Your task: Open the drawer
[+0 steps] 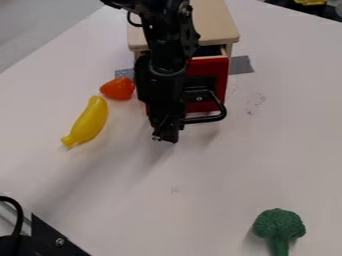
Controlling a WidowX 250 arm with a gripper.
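So the drawer point(215, 71) is up in the top half of the frame, a bit right of center, in a small cabinet with a pale wood top point(217, 22). The arm point(163, 55) comes down from the top edge right in front of it, so a good chunk of the red front's left side is hidden, and so is the cabinet's left part. The top of the cabinet gets cut off by the frame too.

There's a dark gap above the red front, under the wood top, but I honestly can't make out what's inside.

The front faces the bottom of the frame, and the drawer's in-and-out line runs roughly top to bottom. Its black handle point(213, 118) sticks out toward the bottom, with the long bar going crosswise, right end a touch higher. The left end gets lost against the black end effector point(165, 136), which hangs tip down just left of it. Black on black, so I can't tell if it's spread or pressed together, or if it's touching the handle.

On the table point(200, 200) there's a yellow banana point(87, 121) and an orange-red toy point(118, 88) left of the arm, plus green broccoli point(278, 224) at lower right, stem cut off by the bottom edge.
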